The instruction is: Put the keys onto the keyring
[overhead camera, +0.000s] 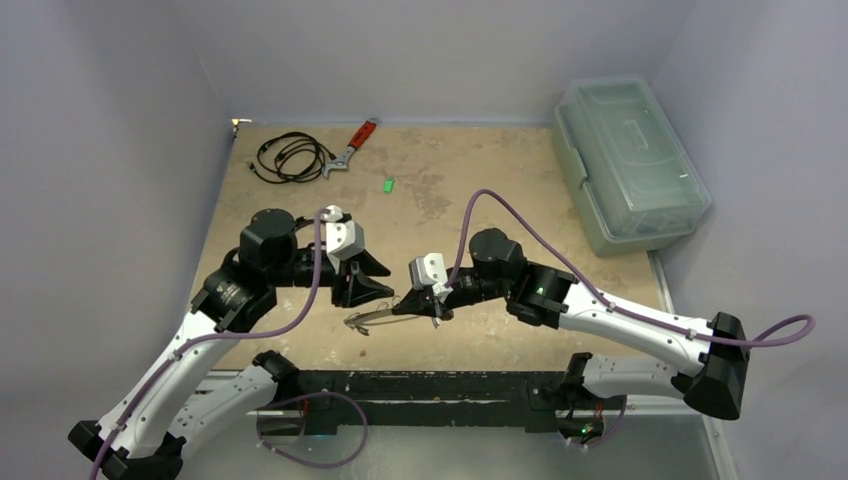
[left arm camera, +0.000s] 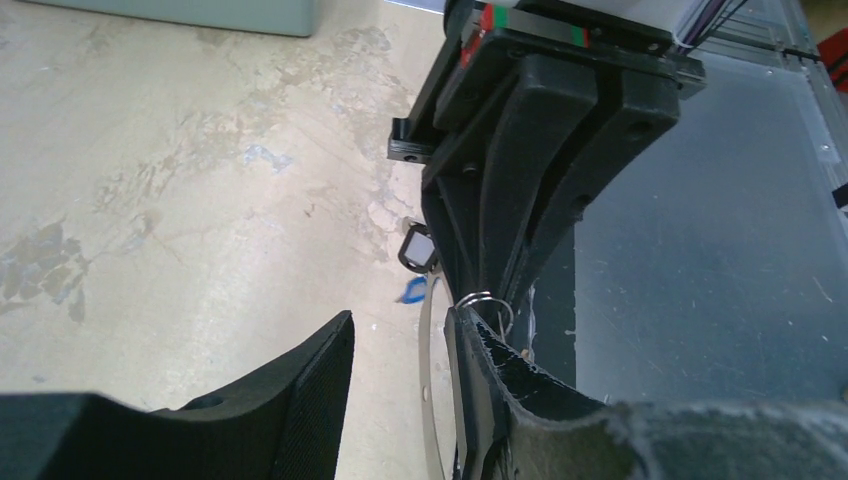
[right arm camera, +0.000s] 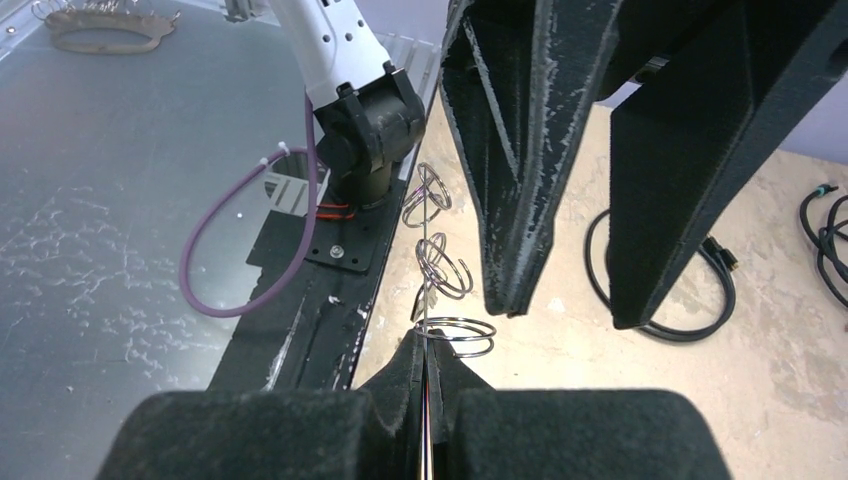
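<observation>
Keyring (overhead camera: 375,320) at the near edge of the surface (overhead camera: 450,200), its thin band clamped by the closed right hand (overhead camera: 437,316) at its 3 o'clock. At 11 o'clock is the left hand (overhead camera: 375,297), fingers apart, the band showing between them. Green key (overhead camera: 387,184) lies at 12 o'clock, well apart.

The top camera sits high above and behind both arms and looks down and forward. It is far away, so the whole table (overhead camera: 450,190) fits, with the arm bases at the bottom of the frame. The left wrist camera is very near. It looks along the left jaws, at the bottom of its frame, toward the right jaws in the upper middle. The right wrist camera, equally near, faces the opposite way, with the right jaws at the bottom and the left jaws at the top. All three views share the keyring (overhead camera: 375,318), lower middle in the top view.
</observation>
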Controlling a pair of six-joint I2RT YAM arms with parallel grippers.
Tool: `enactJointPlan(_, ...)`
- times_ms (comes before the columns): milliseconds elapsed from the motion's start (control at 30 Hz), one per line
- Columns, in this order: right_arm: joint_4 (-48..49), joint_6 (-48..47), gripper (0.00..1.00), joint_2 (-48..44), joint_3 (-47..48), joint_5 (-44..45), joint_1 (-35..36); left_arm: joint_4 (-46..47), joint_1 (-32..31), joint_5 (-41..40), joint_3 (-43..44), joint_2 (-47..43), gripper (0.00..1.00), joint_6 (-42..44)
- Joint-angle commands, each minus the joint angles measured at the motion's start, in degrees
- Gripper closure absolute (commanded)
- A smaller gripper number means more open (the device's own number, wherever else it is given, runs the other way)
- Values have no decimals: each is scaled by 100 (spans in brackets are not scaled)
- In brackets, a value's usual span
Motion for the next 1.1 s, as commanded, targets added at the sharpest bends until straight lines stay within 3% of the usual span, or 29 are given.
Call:
enactJointPlan(0, 308, -86, 100, -228, -42, 72, 29, -19, -40, 421, 156, -103, 61, -128)
enactJointPlan(767, 264, -68, 100, -107, 42, -47, 35, 1180, -76, 842, -613, 128, 75, -634)
enactJointPlan(1067, 264, -89, 100, -153, 51, 5, 36, 1512, -162, 1333, -884, -121, 67, -800)
